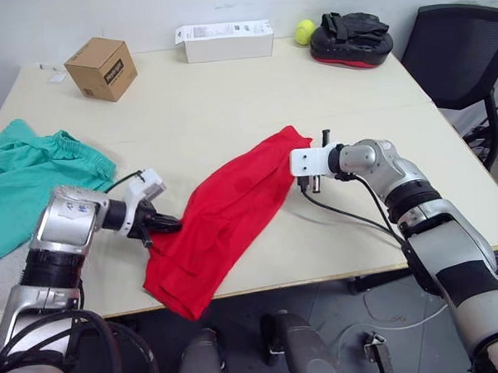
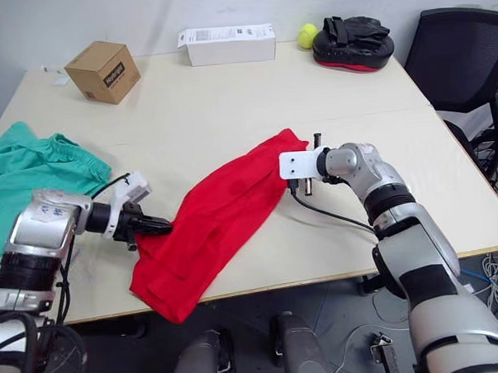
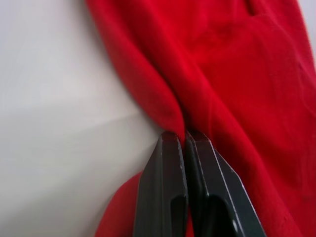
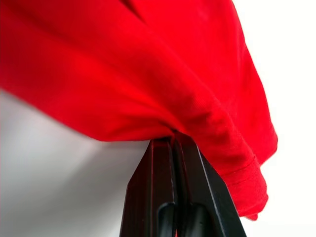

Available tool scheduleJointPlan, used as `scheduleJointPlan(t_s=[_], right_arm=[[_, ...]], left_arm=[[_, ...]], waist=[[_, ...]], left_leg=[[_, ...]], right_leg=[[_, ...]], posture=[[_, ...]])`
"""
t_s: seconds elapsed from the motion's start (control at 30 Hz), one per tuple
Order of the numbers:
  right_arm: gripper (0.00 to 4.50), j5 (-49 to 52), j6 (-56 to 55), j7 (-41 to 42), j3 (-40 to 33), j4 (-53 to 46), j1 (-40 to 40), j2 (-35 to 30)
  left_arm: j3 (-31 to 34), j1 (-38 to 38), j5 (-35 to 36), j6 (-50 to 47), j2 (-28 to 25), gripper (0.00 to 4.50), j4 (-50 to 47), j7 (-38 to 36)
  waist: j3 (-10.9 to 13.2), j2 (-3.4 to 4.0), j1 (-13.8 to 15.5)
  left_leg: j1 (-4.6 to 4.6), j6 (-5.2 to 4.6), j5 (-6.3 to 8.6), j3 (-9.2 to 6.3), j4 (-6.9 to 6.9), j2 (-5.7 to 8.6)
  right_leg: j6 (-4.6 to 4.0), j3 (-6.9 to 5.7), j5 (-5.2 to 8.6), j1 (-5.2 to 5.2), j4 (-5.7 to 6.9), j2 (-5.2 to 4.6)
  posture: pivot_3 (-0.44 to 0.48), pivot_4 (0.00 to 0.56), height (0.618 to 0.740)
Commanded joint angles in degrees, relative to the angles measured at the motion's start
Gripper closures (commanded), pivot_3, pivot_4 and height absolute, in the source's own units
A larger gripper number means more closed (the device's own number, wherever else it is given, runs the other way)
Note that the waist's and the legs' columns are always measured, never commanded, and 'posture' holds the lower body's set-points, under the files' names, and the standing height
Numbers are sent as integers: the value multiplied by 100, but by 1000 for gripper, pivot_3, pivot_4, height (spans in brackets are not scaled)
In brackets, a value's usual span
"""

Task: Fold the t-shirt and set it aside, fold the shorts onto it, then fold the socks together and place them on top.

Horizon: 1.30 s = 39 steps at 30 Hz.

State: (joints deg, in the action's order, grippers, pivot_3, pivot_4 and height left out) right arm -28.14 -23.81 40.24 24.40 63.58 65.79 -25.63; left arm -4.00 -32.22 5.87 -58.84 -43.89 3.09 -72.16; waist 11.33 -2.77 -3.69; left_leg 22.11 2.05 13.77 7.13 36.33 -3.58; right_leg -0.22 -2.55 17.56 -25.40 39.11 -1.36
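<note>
Gripping the t-shirt (image 1: 225, 212) with both our left gripper (image 1: 170, 225) and right gripper (image 1: 288, 170) pinched shut, we see it running from near-left to far-right.

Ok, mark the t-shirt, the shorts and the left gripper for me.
t-shirt (image 1: 233, 208): left eye view, middle of the red cloth.
shorts (image 1: 33, 167): left eye view, teal cloth below the waistband.
left gripper (image 3: 183, 140): left wrist view, at the fingertips, pinched on the t-shirt's edge.

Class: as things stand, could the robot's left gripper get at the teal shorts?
Probably not yet: the left gripper is shut on the t-shirt. The shorts lie close on its left, nothing between.
</note>
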Motion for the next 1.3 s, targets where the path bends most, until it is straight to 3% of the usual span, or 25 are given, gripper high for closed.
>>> scheduleJointPlan(t_s=[0.03, 0.27, 0.5, 0.9, 1.2, 1.3], right_arm=[[4485, -100, -46, -215, 51, 314, 304, 191], [4485, -272, 243, -852, 30, 926, 734, 660], [4485, -644, 225, -1493, 226, 1161, 1064, 700], [4485, -831, -736, -799, 400, 921, 656, -449], [4485, -705, -846, -901, 301, 881, 486, -518], [4311, -519, -876, -703, 185, 832, 450, -504]], left_arm=[[282, 292, 420, -672, 9, 4500, -821, 409], [723, 864, 993, -1554, 459, 4500, -1869, 1420], [1039, 1149, 1327, -1796, 783, 4500, -2182, 2223], [1577, 1748, 1865, -1593, 301, 4500, -2110, 2606], [1484, 1715, 2223, -1409, 122, 4500, -1898, 2600], [1467, 1705, 2315, -1365, 128, 3797, -1861, 2611]], waist=[[0, 0, -13], [0, 0, -71], [0, 0, -75], [0, 0, -117], [1, 1, -117], [1, 1, -113]], left_leg=[[0, 1, -1, -1, -1, 0], [1, 6, -4, -9, -6, 2], [1, 9, -5, -13, -10, 3], [-2, 13, -6, -15, -26, 3], [-5, 27, -13, -21, -30, 2], [-3, 26, -13, -21, -30, 2]], right_leg=[[0, 0, 0, 0, -1, 1], [-1, -1, 0, 0, -1, 1], [-1, -2, 0, 0, -3, 1], [0, -3, 1, 1, -16, 3], [0, -2, 1, 1, -15, 12], [0, -2, 1, 1, -18, 12]], posture=[[0, 150, 740], [0, 150, 740], [0, 150, 740], [0, 150, 740], [0, 150, 740], [0, 150, 740]])
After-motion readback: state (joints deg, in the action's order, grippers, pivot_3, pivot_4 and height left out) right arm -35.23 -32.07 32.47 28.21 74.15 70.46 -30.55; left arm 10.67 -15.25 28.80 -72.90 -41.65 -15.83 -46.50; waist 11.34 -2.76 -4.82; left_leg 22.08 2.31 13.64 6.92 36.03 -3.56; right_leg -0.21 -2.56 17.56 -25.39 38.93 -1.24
